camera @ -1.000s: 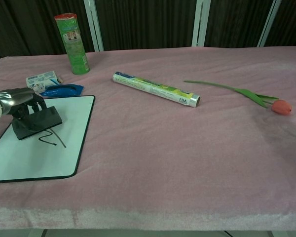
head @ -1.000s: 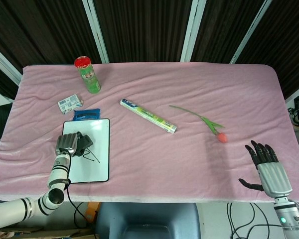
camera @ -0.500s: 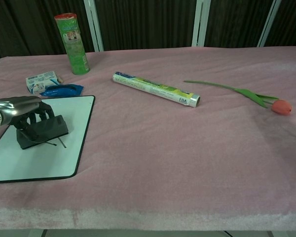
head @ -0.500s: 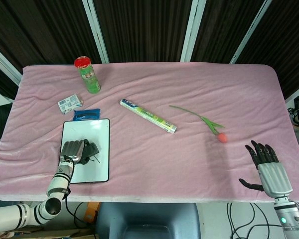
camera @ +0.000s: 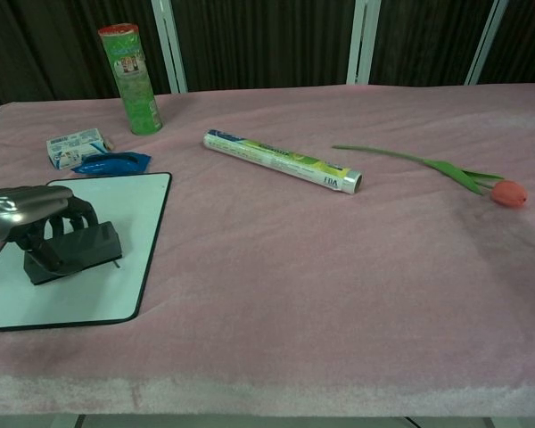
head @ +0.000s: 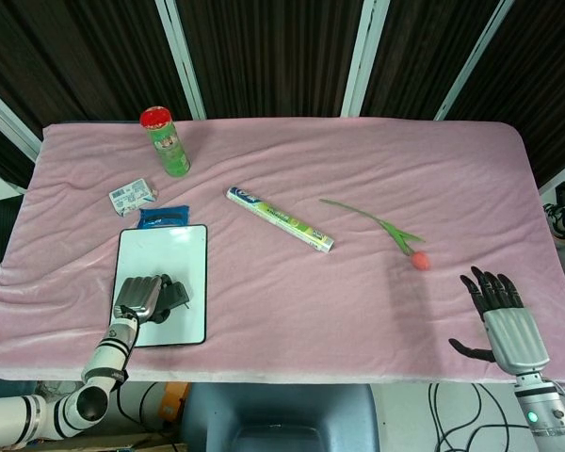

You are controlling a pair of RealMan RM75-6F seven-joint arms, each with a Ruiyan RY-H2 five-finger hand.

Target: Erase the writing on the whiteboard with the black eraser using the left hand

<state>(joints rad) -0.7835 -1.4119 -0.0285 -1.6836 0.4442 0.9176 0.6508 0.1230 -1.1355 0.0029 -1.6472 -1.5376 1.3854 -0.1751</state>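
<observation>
The whiteboard (head: 162, 259) (camera: 116, 299) lies flat near the table's front left edge. My left hand (head: 137, 298) (camera: 34, 212) grips the black eraser (head: 174, 299) (camera: 74, 251) and presses it on the board's lower half. Only a tiny stub of black writing (camera: 116, 263) shows at the eraser's right end; the rest of the board looks white. My right hand (head: 507, 325) hovers open, fingers spread, over the table's front right corner, and is absent from the chest view.
A green can with a red lid (head: 166, 141) (camera: 131, 78), a small white box (head: 132, 196) (camera: 75, 146) and a blue packet (head: 165, 217) (camera: 112, 162) sit behind the board. A foil-wrap roll (head: 280, 218) (camera: 283, 161) and a tulip (head: 394, 235) (camera: 468, 179) lie mid-table.
My left hand has dragged the eraser toward the front edge of the board, over the black scribble, which is now almost all gone or covered. The right hand has barely moved.
</observation>
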